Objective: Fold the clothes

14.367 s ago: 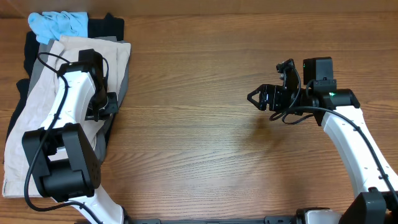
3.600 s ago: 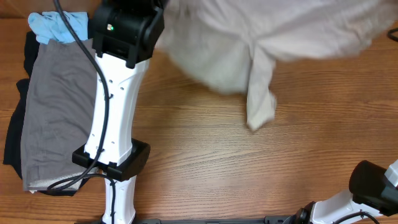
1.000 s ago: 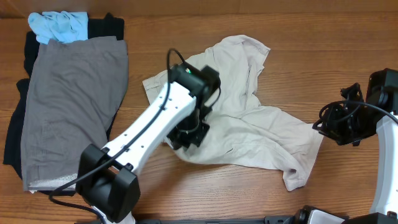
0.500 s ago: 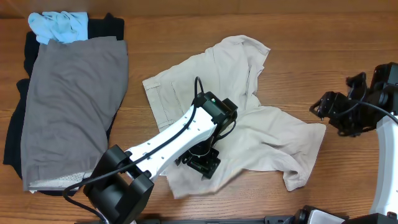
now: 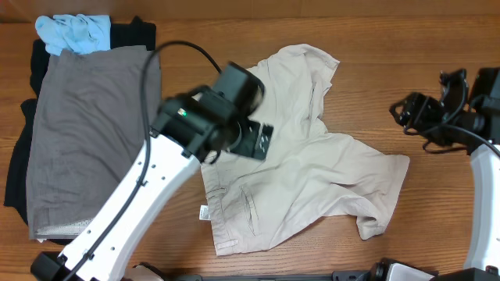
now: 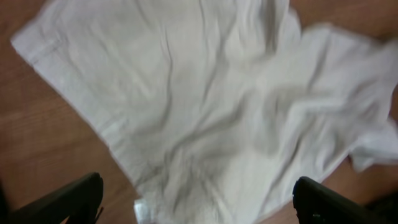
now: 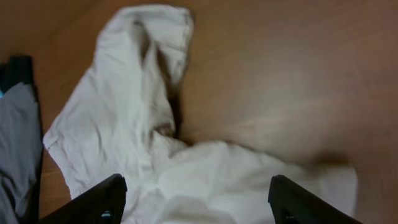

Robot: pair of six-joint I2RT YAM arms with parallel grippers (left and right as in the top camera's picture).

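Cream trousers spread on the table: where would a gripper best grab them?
Likely the waistband corner of the cream trousers, coming from the robot's side: it lies flat with a free edge, unlike the crumpled leg end.

The trousers [image 5: 312,172] across the middle of the frame are a plain pale cream-beige, with a small white label [image 5: 203,212] at their lower left edge. At the left, a plain mid-grey piece [image 5: 90,133] lies over black cloth [image 5: 17,176], and a light-blue piece [image 5: 74,31] sits in the upper left corner. The table [image 5: 391,47] is warm brown wood with fine streaked grain. The left arm [image 5: 141,203] is white with black joints and a tiny green light [image 5: 184,111]. The right arm [image 5: 486,187] is white too. The left claw [image 5: 256,142] and right claw [image 5: 410,113] are black.
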